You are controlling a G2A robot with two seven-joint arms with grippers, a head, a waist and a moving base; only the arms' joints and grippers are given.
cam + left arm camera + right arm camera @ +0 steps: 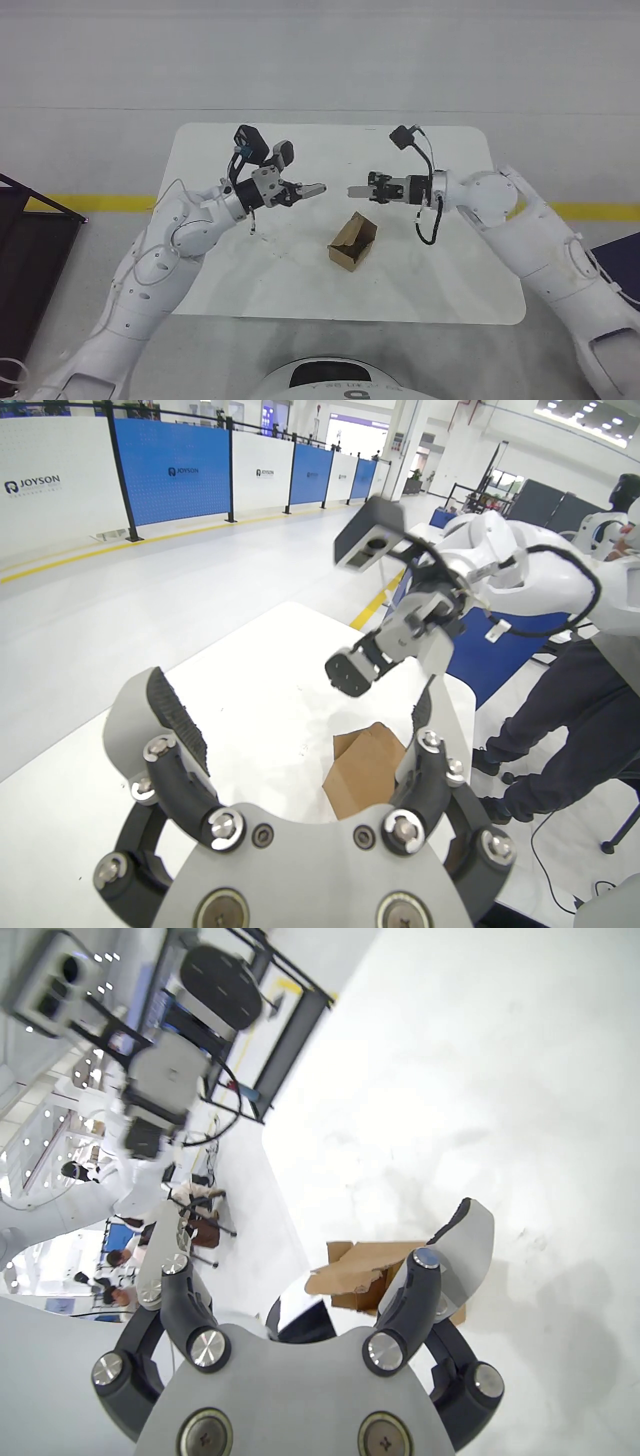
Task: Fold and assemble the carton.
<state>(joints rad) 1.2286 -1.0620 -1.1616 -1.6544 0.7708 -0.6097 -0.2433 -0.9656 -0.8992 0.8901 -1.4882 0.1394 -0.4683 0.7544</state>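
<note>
White table (450, 270), carton (352, 242) mid-table, left claw (320, 188) spread, right claw (351, 190) spread, grey floor (320, 60)

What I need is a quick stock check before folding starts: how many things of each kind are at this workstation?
Brown cardboard carton: 1
White rounded-corner table: 1
Grippers: 2 (left gripper, right gripper, both open and empty)
Total: 4

Carton (362, 772) on table (250, 680), left hand (297, 710) splayed
</note>
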